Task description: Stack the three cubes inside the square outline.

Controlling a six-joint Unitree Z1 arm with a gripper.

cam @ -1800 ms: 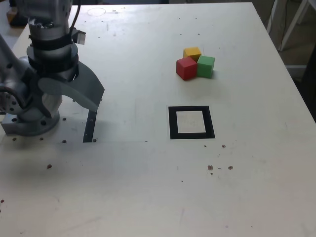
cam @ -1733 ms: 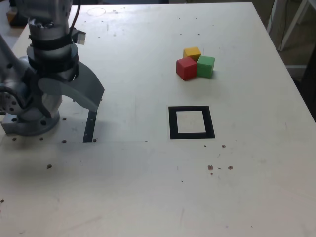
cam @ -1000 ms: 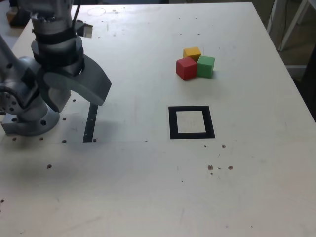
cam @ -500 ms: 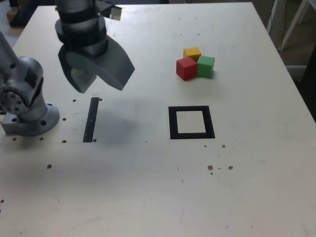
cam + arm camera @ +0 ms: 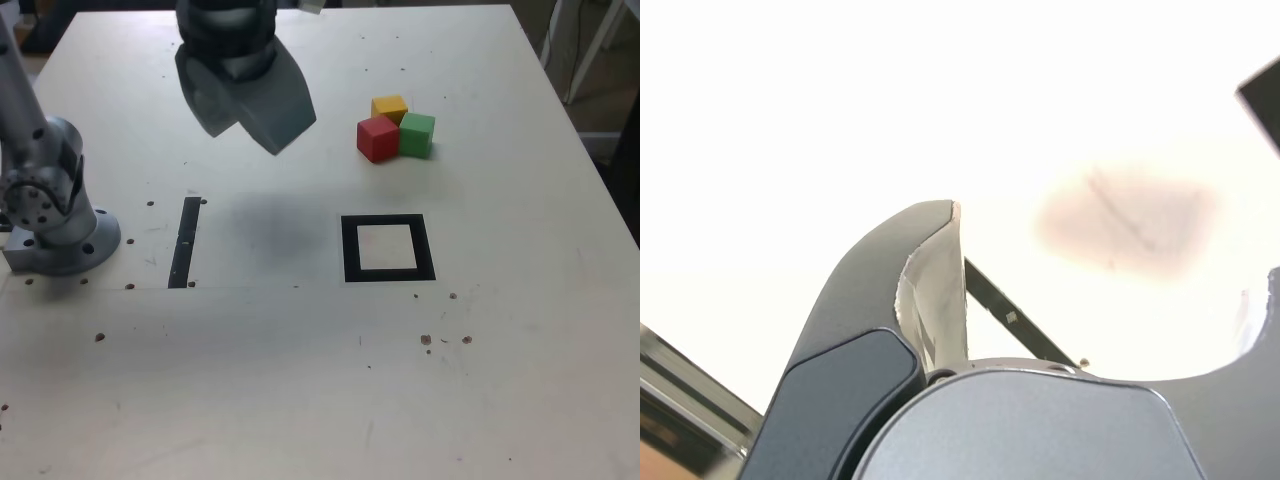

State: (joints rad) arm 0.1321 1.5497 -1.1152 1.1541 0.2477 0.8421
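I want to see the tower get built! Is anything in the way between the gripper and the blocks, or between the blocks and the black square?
Nothing visible is. The open gripper hangs above bare table, and only bare table lies between the red cube, yellow cube, green cube and the square outline.

Bare table (image 5: 300, 380) surrounds the clustered cubes (image 5: 396, 128).

A lab: arm base (image 5: 55, 235) bolted to white table (image 5: 500, 400).
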